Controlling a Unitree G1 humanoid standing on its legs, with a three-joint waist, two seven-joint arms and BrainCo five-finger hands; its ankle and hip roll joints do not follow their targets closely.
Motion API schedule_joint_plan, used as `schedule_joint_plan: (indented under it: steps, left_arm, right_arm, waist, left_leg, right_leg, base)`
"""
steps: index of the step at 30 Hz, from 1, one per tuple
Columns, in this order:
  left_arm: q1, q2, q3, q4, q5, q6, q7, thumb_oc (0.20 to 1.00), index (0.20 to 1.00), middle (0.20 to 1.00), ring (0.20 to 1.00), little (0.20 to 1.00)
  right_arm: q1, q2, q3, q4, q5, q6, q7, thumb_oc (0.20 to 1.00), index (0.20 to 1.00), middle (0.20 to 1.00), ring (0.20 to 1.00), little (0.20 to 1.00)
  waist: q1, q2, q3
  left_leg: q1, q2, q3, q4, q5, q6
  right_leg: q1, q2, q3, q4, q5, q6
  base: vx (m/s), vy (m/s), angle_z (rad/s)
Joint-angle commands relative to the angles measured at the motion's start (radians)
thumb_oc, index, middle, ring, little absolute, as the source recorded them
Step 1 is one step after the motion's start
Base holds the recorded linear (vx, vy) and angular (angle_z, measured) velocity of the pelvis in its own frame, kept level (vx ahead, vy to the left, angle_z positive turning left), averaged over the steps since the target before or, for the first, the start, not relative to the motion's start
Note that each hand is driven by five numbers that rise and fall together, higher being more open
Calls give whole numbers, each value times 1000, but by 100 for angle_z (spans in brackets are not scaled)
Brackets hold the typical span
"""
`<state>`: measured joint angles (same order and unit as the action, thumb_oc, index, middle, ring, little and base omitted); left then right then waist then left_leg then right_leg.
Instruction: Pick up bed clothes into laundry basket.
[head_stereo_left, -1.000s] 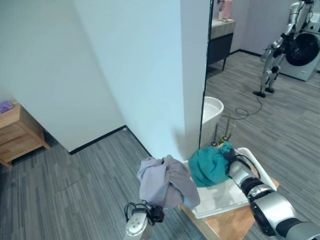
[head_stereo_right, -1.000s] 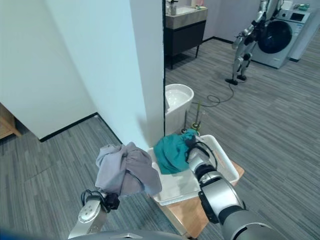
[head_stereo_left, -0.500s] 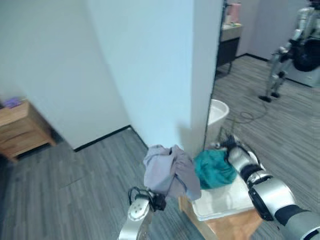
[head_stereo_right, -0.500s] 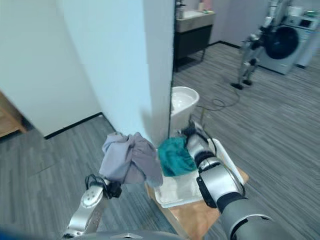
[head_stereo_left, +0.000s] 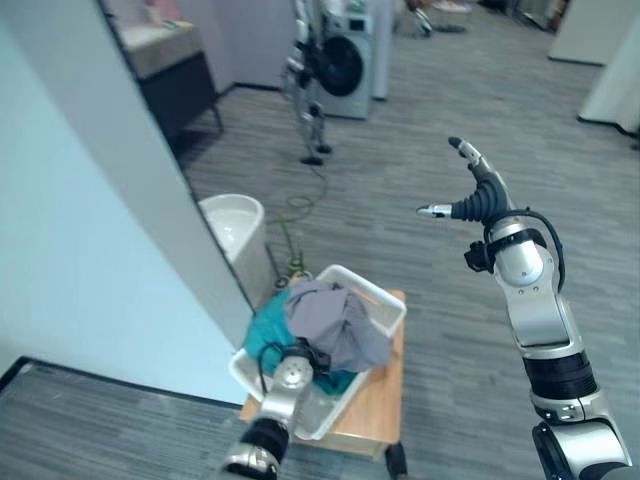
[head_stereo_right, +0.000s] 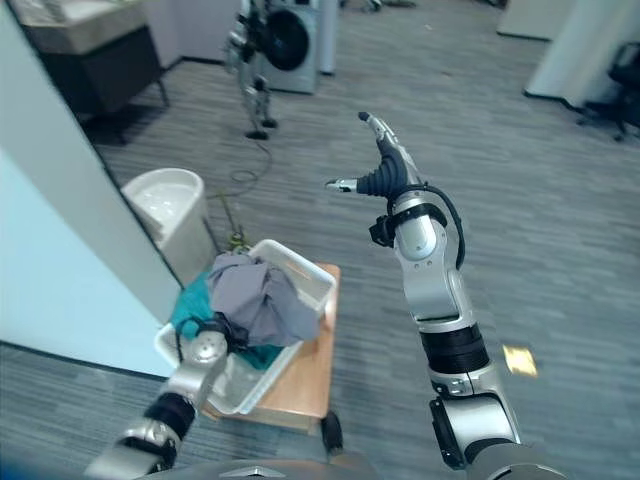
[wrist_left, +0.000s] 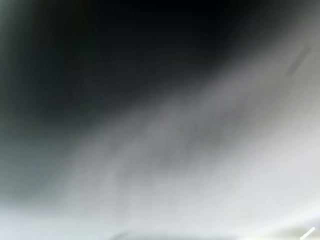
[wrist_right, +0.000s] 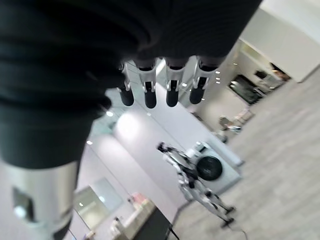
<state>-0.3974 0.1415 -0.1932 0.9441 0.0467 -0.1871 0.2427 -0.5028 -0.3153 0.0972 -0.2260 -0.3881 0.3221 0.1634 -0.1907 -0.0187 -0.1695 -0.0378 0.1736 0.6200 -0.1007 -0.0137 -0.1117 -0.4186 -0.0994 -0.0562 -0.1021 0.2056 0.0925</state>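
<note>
Grey garment (head_stereo_left: 335, 320) heaped over teal garment (head_stereo_left: 262, 335) in white basket (head_stereo_left: 385, 300), lower centre. Left hand (head_stereo_left: 292, 372) beneath grey heap, fingers hidden: cannot tell. Right hand (head_stereo_left: 478, 195) raised upper right, fingers spread, empty. Risk: withdrawing left hand could drag cloth over the rim.

Grey cloth (wrist_left: 190, 165) lies right against the lens, soft folds running diagonally. Dark shadow covers one side; a pale band edges the other.

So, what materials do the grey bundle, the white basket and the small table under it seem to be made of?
Grey bundle: soft matte cloth, judging by its folds and creases. White basket: probably smooth plastic, as its rim is thin and evenly white. Small table: looks like light wood or a wood-look board, with a warm tan, flat top.
</note>
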Motion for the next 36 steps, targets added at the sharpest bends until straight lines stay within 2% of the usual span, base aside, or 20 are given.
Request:
schedule_joint_plan:
  steps: [1, 4, 5, 6, 7, 8, 9, 10, 11, 12, 13, 14, 15, 17, 21, 24, 28, 32, 36]
  left_arm:
    - [-138, 51, -56, 91, 93, -112, 158, 200, 200, 200, 200, 200]
    - [-176, 60, -64, 142, 104, -113, 184, 200, 200, 200, 200, 200]
    - [-260, 77, -95, 242, 139, -110, 256, 200, 200, 200, 200, 200]
    - [-262, 75, -97, 245, 140, -111, 256, 200, 200, 200, 200, 200]
    - [-262, 76, -96, 245, 140, -112, 258, 200, 200, 200, 200, 200]
    - [-313, 76, -188, 349, 223, -102, 341, 200, 200, 200, 200, 200]
    - [-326, 68, -196, 387, 222, -97, 358, 200, 200, 200, 200, 200]
    - [-327, 50, -195, 427, 210, -89, 361, 200, 200, 200, 200, 200]
    - [-320, 36, -165, 455, 176, -86, 356, 937, 937, 937, 937, 937]
    - [-320, 36, -166, 455, 176, -86, 355, 937, 937, 937, 937, 937]
    - [-313, 27, -141, 446, 159, -88, 347, 1000, 1000, 1000, 1000, 1000]
    - [-300, 22, -128, 426, 153, -93, 339, 1000, 1000, 1000, 1000, 1000]
    - [-270, 17, -77, 372, 133, -126, 331, 1000, 1000, 1000, 1000, 1000]
    - [-248, 19, -45, 324, 117, -147, 328, 1000, 1000, 1000, 1000, 1000]
    - [-112, -6, 48, -8, 42, -213, 264, 1000, 1000, 1000, 1000, 1000]
    - [96, -35, 71, -383, -27, -195, 119, 1000, 1000, 1000, 1000, 1000]
    - [294, -25, 35, -688, -45, -175, 42, 1000, 1000, 1000, 1000, 1000]
    - [445, -32, 0, -838, -71, -202, 3, 1000, 1000, 1000, 1000, 1000]
    - [509, -40, -4, -874, -105, -212, -14, 1000, 1000, 1000, 1000, 1000]
  right_arm:
    - [-95, -15, -40, -21, 82, -97, 41, 1000, 1000, 1000, 1000, 1000]
    - [-90, -29, -48, -43, 87, -99, 44, 1000, 1000, 1000, 1000, 1000]
    - [-87, -64, -59, -60, 91, -107, 40, 1000, 1000, 1000, 1000, 1000]
    - [-86, -66, -61, -59, 91, -107, 40, 1000, 1000, 1000, 1000, 1000]
    - [-87, -65, -60, -60, 92, -107, 40, 1000, 1000, 1000, 1000, 1000]
    - [-88, -83, -57, -72, 94, -94, 47, 1000, 1000, 1000, 1000, 1000]
    - [-83, -80, -58, -81, 94, -89, 54, 1000, 1000, 1000, 1000, 1000]
    - [-76, -71, -61, -81, 98, -76, 68, 1000, 1000, 1000, 1000, 1000]
    - [-50, -46, -57, -95, 118, -66, 101, 1000, 1000, 1000, 1000, 1000]
    - [-48, -46, -58, -95, 118, -65, 101, 1000, 1000, 1000, 1000, 1000]
    - [-23, -43, -61, -95, 124, -60, 125, 1000, 1000, 1000, 1000, 1000]
    - [4, -41, -61, -103, 129, -62, 138, 1000, 1000, 1000, 1000, 1000]
    - [64, -42, -58, -111, 139, -73, 147, 1000, 1000, 1000, 1000, 1000]
    - [98, -39, -62, -113, 145, -78, 142, 1000, 1000, 1000, 1000, 1000]
    - [248, -11, -55, -109, 138, -96, 105, 1000, 1000, 1000, 1000, 1000]
    - [352, 39, -28, -69, 126, -115, 58, 1000, 1000, 1000, 1000, 1000]
    - [392, 93, 19, -12, 168, -156, -13, 1000, 1000, 1000, 1000, 1000]
    - [448, 149, 76, 74, 219, -234, -87, 1000, 1000, 1000, 1000, 1000]
    - [487, 166, 102, 126, 250, -281, -115, 1000, 1000, 1000, 1000, 1000]
  waist:
    - [30, -38, -20]
    - [26, -45, -22]
    - [20, -64, -13]
    - [24, -60, -20]
    - [21, -64, -14]
    - [14, -72, -6]
    - [10, -79, 5]
    - [12, -78, 5]
    - [10, -87, 18]
    - [12, -83, 12]
    - [15, -88, 14]
    - [17, -88, 12]
    - [24, -93, 15]
    - [28, -92, 13]
    - [57, -81, 14]
    - [98, -66, 16]
    - [138, -59, 19]
    - [180, -56, 18]
    - [203, -58, 14]
  left_leg:
    - [-94, 70, -94, 13, 75, -19]
    - [-111, 69, -91, 13, 77, -19]
    - [-145, 68, -91, 13, 82, -18]
    - [-137, 64, -94, 13, 52, -22]
    - [-148, 68, -91, 13, 83, -17]
    - [-154, 69, -98, 13, 56, -21]
    - [-165, 72, -96, 13, 85, -15]
    - [-154, 68, -99, 13, 55, -19]
    - [-163, 69, -102, 13, 83, -13]
    - [-152, 65, -105, 13, 54, -17]
    - [-153, 64, -110, 13, 52, -16]
    - [-153, 64, -114, 13, 51, -16]
    - [-163, 64, -121, 13, 79, -10]
    - [-164, 62, -129, 13, 78, -10]
    - [-162, 54, -165, 13, 76, -5]
    - [-134, 51, -191, 13, 70, -2]
    - [-108, 48, -206, 13, 67, -1]
    - [-79, 38, -224, 13, 60, 1]
    - [-74, 31, -241, 13, 65, 7]
  right_leg:
    - [109, -30, -26, 15, -84, 11]
    - [88, -30, -23, 15, -77, 11]
    - [51, -31, -28, 15, -67, 14]
    - [59, -35, -43, 15, -87, 20]
    - [49, -31, -28, 15, -66, 14]
    - [42, -44, -50, 15, -77, 19]
    - [30, -42, -34, 15, -55, 13]
    - [38, -49, -49, 15, -76, 20]
    - [30, -48, -34, 15, -55, 14]
    - [40, -52, -50, 15, -76, 19]
    - [42, -54, -53, 15, -75, 19]
    - [43, -55, -57, 15, -76, 20]
    - [36, -57, -47, 15, -53, 16]
    - [40, -60, -52, 15, -54, 18]
    - [71, -71, -76, 15, -68, 26]
    - [128, -77, -103, 15, -85, 31]
    - [174, -77, -130, 15, -98, 35]
    - [220, -74, -149, 15, -111, 37]
    - [240, -75, -165, 15, -115, 36]
  base:
    - [-87, 4, -13]
    - [-49, -2, -3]
    - [28, 54, -1]
    - [-66, -1, 2]
    - [64, 55, 0]
    - [-130, -50, -1]
    - [50, 71, -1]
    - [-103, -43, -5]
    - [91, 61, -4]
    - [12, -18, -8]
    - [108, 37, -2]
    - [-59, -84, 3]
    - [-60, -81, 8]
    - [-26, -47, 10]
    - [38, -27, 20]
    - [66, -22, 34]
    - [43, -17, 25]
    - [39, -2, 10]
    - [7, -8, 20]
